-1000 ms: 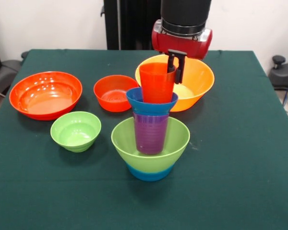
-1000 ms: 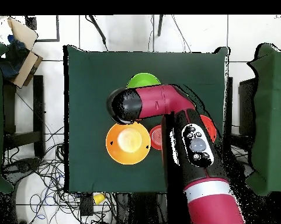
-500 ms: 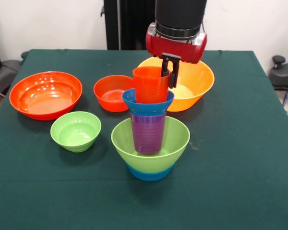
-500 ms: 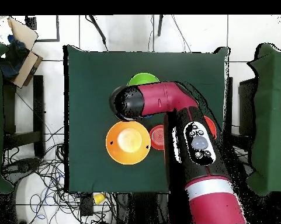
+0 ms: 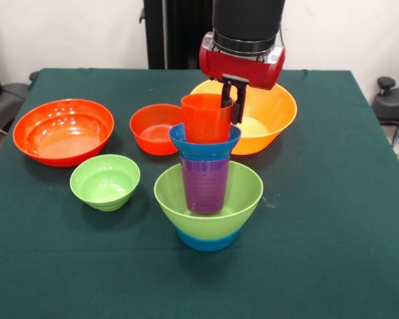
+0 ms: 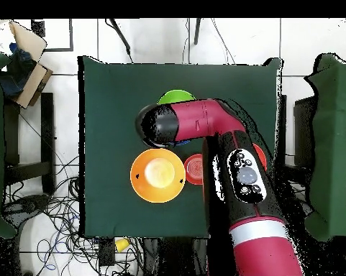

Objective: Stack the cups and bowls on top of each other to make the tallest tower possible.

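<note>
The tower stands at the table's front middle. Its base is a light blue bowl point(image 5: 207, 240) with a light green bowl point(image 5: 245, 193) nested on it. A purple cup point(image 5: 205, 186) stands in the green bowl, and a dark blue bowl point(image 5: 205, 148) sits on the cup. An orange-red cup point(image 5: 203, 123) sits upright in the dark blue bowl. My gripper point(image 5: 232, 106) comes down from above and is shut on the cup's right rim. In the overhead view the arm point(image 6: 197, 122) hides the tower except the green bowl's rim point(image 6: 177, 95). The yellow cup is out of view.
A large yellow-orange bowl point(image 5: 276, 113) stands right behind the tower, also in the overhead view point(image 6: 157, 176). A medium red-orange bowl point(image 5: 153, 130) is behind-left, a large red-orange bowl point(image 5: 63, 130) at far left, and a small light green bowl point(image 5: 105, 181) left of the tower.
My gripper has moved left with the orange-red cup. The cup is still upright, seated in the dark blue bowl. The dark blue bowl and purple cup have shifted slightly left.
</note>
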`<action>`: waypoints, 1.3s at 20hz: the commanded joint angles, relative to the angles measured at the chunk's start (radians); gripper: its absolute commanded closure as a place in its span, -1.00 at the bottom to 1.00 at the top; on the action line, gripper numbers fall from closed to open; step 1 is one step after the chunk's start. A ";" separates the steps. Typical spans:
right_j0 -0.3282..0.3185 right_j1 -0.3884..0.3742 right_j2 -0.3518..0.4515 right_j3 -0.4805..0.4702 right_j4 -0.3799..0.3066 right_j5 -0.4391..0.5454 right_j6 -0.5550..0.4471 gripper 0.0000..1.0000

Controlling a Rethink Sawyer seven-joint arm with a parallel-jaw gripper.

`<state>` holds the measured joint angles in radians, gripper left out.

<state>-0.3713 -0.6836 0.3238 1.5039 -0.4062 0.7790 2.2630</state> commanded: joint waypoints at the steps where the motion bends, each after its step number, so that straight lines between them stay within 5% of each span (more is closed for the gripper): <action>1: -0.007 0.019 0.006 -0.028 -0.065 0.050 -0.136 1.00; 26: -0.028 0.054 0.043 -0.037 -0.002 0.121 -0.148 1.00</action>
<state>-0.3771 -0.6717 0.3241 1.5019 -0.4078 0.7811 2.2630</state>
